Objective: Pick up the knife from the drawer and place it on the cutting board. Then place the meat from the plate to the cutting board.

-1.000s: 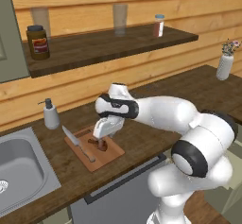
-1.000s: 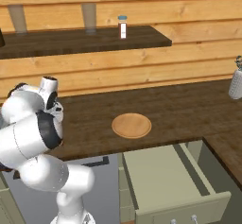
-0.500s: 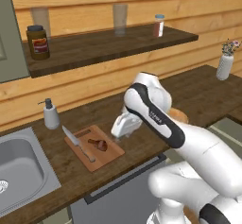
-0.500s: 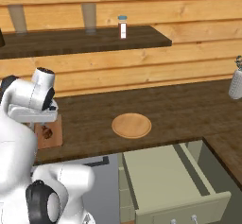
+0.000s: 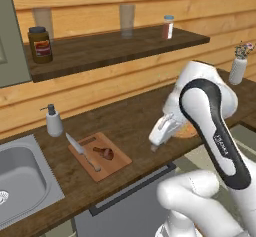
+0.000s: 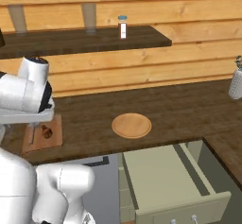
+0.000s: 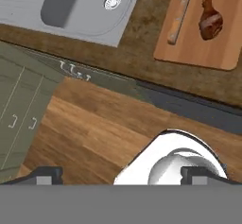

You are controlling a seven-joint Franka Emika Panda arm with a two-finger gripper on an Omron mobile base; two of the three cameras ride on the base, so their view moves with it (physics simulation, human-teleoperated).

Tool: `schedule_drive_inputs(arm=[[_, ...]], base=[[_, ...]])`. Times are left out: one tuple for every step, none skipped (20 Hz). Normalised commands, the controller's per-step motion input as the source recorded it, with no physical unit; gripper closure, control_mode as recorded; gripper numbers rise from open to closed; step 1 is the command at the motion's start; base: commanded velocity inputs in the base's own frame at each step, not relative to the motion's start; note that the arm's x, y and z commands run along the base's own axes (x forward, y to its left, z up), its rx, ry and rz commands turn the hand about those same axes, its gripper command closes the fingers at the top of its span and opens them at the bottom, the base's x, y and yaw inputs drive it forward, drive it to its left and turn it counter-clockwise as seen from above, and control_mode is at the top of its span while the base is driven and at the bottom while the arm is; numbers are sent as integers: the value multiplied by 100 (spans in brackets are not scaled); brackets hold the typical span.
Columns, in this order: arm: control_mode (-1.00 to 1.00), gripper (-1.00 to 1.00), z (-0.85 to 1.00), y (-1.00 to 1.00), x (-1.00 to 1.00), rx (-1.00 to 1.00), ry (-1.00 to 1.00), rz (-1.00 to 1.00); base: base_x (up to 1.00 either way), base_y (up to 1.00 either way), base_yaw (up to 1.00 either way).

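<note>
The cutting board (image 5: 116, 163) lies on the counter near the sink. On it rest the knife (image 5: 80, 151), along its left edge, and the meat (image 5: 105, 153), in the middle. The hand view looks down on the same board (image 7: 203, 43), the knife (image 7: 178, 17) and the meat (image 7: 211, 20). My gripper (image 5: 155, 143) hangs open and empty above the counter's front edge, to the right of the board and apart from it. Its fingertips (image 7: 45, 176) stand wide apart. The plate (image 6: 131, 125) is bare. The drawer (image 6: 182, 208) stands pulled out below the counter.
A steel sink (image 5: 20, 176) lies left of the board, with a soap dispenser (image 5: 54, 122) behind it. The wall shelf carries a jar (image 5: 40, 44), two glasses (image 5: 127, 20) and a spice bottle (image 5: 167, 27). A vase (image 5: 238, 68) stands far right. A grey appliance front (image 5: 125, 211) sits under the counter.
My arm has swung from over the cutting board to the right and risen. The meat stays on the board beside the knife.
</note>
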Motion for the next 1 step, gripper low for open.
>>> schedule_drive_inputs(arm=[[-100,-100,78,-48,-73,-11,-5,0]], base=[[0,0,0]])
